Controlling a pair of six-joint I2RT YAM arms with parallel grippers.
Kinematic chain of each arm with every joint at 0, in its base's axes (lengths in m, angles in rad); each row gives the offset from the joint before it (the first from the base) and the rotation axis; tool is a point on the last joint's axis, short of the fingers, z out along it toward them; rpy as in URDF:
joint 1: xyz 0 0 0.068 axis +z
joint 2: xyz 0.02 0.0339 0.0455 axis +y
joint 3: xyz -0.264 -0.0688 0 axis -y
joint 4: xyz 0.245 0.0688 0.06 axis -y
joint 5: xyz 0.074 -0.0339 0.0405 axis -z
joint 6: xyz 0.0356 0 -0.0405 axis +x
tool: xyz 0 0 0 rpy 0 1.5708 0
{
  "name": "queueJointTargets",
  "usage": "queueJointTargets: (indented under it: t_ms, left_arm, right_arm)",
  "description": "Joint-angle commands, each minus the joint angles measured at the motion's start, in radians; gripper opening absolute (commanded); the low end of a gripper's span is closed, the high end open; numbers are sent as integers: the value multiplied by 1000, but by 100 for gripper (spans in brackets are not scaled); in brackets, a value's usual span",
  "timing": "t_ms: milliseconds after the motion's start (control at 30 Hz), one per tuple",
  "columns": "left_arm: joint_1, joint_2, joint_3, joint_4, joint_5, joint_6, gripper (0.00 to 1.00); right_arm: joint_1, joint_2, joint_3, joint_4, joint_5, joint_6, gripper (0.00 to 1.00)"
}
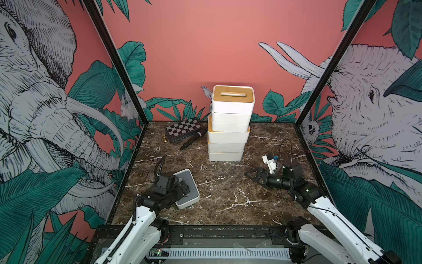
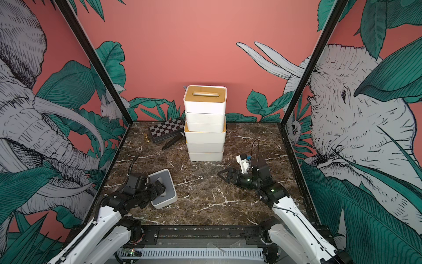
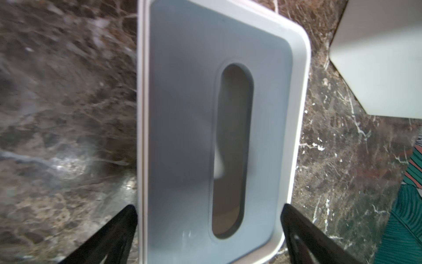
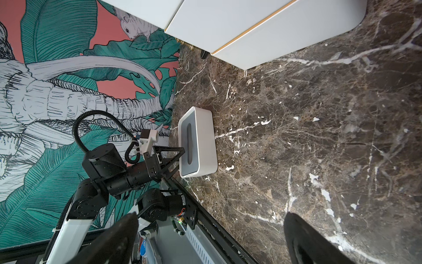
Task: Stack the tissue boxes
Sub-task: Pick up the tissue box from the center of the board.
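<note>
Left jaws wide apart, grey-lidded tissue box (image 3: pixel 182 137) between them

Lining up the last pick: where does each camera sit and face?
Top views: high behind the arms, facing the stack; left arm, right arm show.
Left wrist: looks down on the grey-lidded box; left gripper open, straddling it.
Right wrist: faces across the table toward the left arm; right gripper open.
Shared: grey-lidded box, in all views.
</note>
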Motion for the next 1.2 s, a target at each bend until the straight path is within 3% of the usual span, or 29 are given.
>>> queueJointTargets:
  t_ms: [0,267,433,733,933,1167]
  left_arm:
    - [-117,36,21,98,-102,-142,99]
    - [-430,307,117,269,-311,-359,100]
    - [-494,334,181,225,-371,-418,100]
    - [-468,39,189,-156,-554,-528,100]
    - [-303,19,180,-145,-430,-460,99]
    - [-168,186,180,10,-281,-388,99]
  right_arm:
    - [7,1,-7,49,4,0,99]
    - [9,7,-8,51,3,5,99]
    - [8,-6,-12,25,10,-6,99]
    - [13,1,-15,43,16,-11,99]
    - [91,0,-18,104,76,1,99]
    - [262,-6,-84,249,243,53,99]
